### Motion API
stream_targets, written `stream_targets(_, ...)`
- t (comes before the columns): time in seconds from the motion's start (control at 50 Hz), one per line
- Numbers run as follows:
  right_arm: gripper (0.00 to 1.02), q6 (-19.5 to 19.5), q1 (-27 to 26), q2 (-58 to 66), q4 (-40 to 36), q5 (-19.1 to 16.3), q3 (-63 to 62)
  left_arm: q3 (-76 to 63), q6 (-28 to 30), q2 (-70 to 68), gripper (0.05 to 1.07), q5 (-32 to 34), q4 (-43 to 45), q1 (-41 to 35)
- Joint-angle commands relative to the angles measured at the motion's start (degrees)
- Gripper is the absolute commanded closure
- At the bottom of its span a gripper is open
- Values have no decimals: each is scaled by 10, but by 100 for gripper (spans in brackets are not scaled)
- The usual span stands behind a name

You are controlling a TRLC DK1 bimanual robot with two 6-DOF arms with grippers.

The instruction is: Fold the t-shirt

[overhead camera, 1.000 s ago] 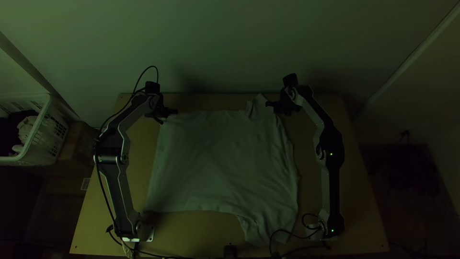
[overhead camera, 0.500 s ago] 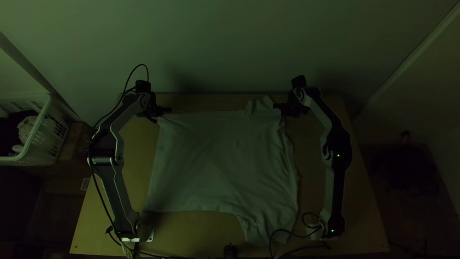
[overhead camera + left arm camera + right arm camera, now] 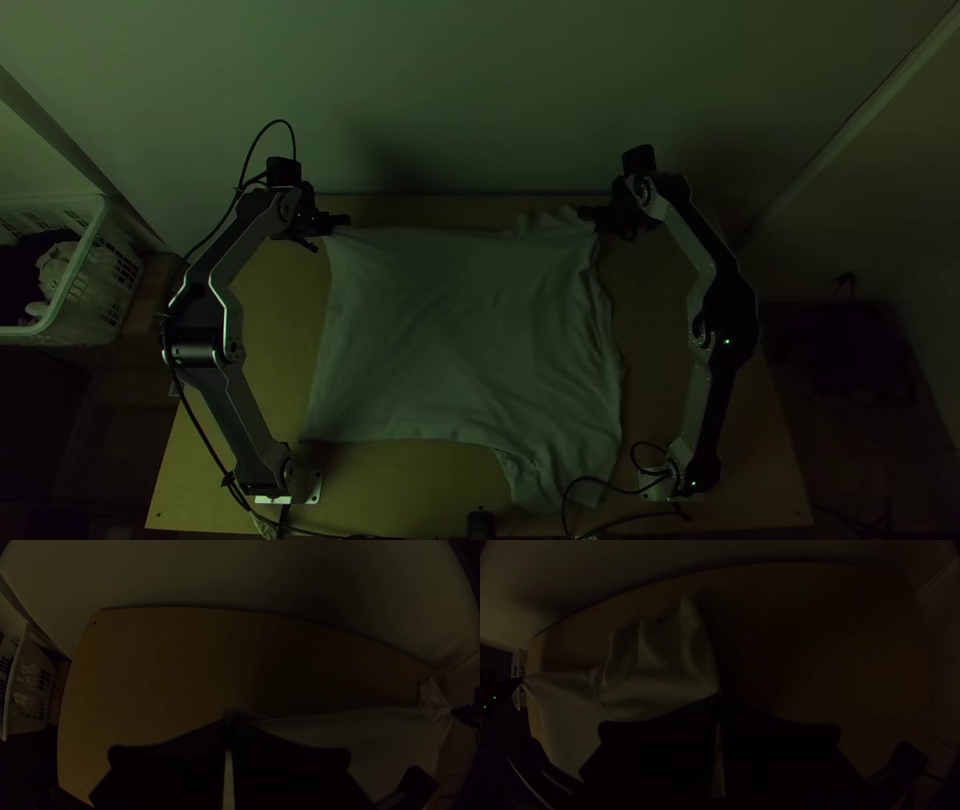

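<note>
My left claw [image 3: 336, 221] is together, clamped on a hem corner of the shirt [image 3: 455, 330]; cloth rises to a small point right at the tips in my left wrist view. My right claw [image 3: 590, 214] is together too, clamped on the shirt by the edge of a sleeve [image 3: 655, 655]. Both sit over the far part of the worktop [image 3: 275, 330], well apart, with the shirt's far edge drawn nearly straight from one to the other.

Shirt: spread, unfolded, body laid out between my claws and running from them back toward my bases. Pale cloth, soft wrinkles, more of them on the side below my right claw. Sleeve by the right claw sticks out beyond the far edge, loosely rumpled; the other sleeve [image 3: 545, 485] points the opposite way, well nearer my bases, with a cable [image 3: 566, 500] beside it.

Rest: white basket [image 3: 118, 262] off the worktop, out past my left claw on the side away from the shirt, dark and pale clothes [image 3: 55, 265] inside.
</note>
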Motion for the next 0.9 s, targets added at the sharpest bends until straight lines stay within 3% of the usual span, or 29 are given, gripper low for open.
stream_targets(0.0,99,-9,1,-36,0,12,-29,-30,-8,-22,105,2,-8,3)
stream_targets(0.88,99,-3,42,-245,82,12,-335,-253,13,-162,105,18,36,-5)
